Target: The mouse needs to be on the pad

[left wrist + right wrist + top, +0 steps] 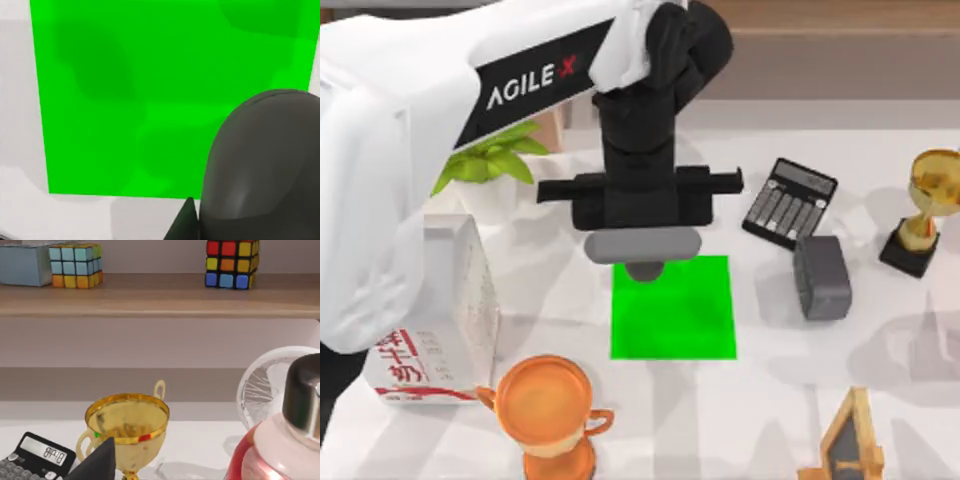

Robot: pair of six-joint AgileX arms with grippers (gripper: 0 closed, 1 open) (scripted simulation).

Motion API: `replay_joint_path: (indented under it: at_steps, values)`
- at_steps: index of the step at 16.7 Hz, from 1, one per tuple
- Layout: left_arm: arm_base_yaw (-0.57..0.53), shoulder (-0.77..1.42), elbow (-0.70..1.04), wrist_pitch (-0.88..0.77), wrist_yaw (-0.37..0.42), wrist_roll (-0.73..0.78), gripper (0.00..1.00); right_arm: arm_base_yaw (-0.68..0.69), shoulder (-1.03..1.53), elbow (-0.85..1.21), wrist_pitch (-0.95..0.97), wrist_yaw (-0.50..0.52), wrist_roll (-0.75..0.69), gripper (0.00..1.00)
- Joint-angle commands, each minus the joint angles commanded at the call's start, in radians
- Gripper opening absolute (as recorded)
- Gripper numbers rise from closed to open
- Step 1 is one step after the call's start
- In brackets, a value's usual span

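arm: "AGILEX" | mouse (822, 278) in left gripper, over pad (673, 310)

pad's (673, 310) far edge hidden under left arm, orange cup (545, 415) cut off

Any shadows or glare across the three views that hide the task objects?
Top view: soft arm shadows cross the white table, the rounded dark grey mouse is mostly hidden by the left gripper. Left wrist view: dim blotchy shadows mottle the flat bright green pad. Right wrist view: highlights on the gold trophy cup.
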Motion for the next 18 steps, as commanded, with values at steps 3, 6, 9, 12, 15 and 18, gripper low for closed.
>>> replay_joint_path:
  at_steps: [3,6,9,12,15,18]
  values:
    - [0.027,0.001,-0.022,0.048,0.002,0.014,0.0,0.0,0.0,0.0,0.0,0.0,0.0,1.0]
    - [0.018,0.004,-0.044,0.093,0.0,0.002,0.0,0.0,0.0,0.0,0.0,0.0,0.0,1.0]
    - [-0.029,0.01,-0.07,0.123,-0.006,-0.029,0.0,0.0,0.0,0.0,0.0,0.0,0.0,1.0]
    - [-0.08,0.026,-0.091,0.126,-0.01,-0.053,0.0,0.0,0.0,0.0,0.0,0.0,0.0,1.0]
    - [-0.091,0.035,-0.1,0.125,-0.012,-0.057,0.0,0.0,0.0,0.0,0.0,0.0,0.0,1.0]
    - [-0.091,0.035,-0.1,0.125,-0.012,-0.057,0.08,0.0,0.0,0.0,0.0,0.0,0.0,1.0]
